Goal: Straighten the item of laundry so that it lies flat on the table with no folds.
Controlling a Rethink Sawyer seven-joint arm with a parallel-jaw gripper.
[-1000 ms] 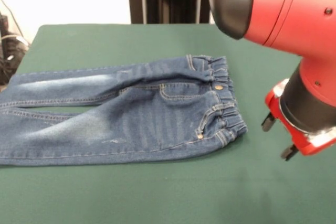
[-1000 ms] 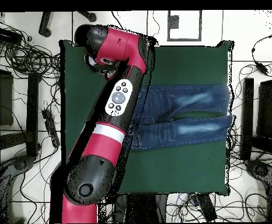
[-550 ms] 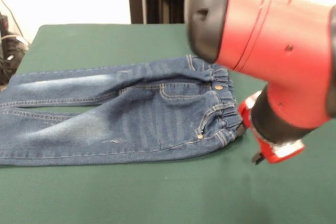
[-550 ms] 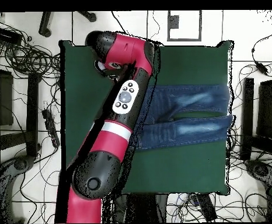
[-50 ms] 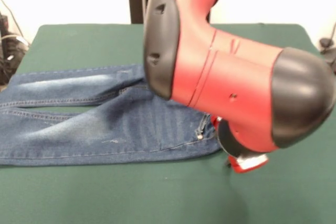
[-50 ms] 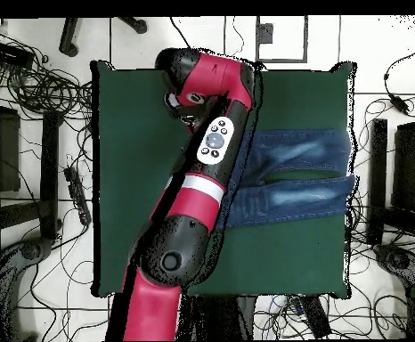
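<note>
Small blue denim jeans lying flat on a dark green table, legs together, waistband hidden beneath the claw.

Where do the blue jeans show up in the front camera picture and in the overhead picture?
Front view: the jeans lie left of centre, legs running to the left edge, the waist end hidden behind the red arm.
Overhead view: the jeans lie right of centre, legs reaching the table's right edge, the waist end under the arm.
Shared landmark: the pale faded patches on the legs.
</note>
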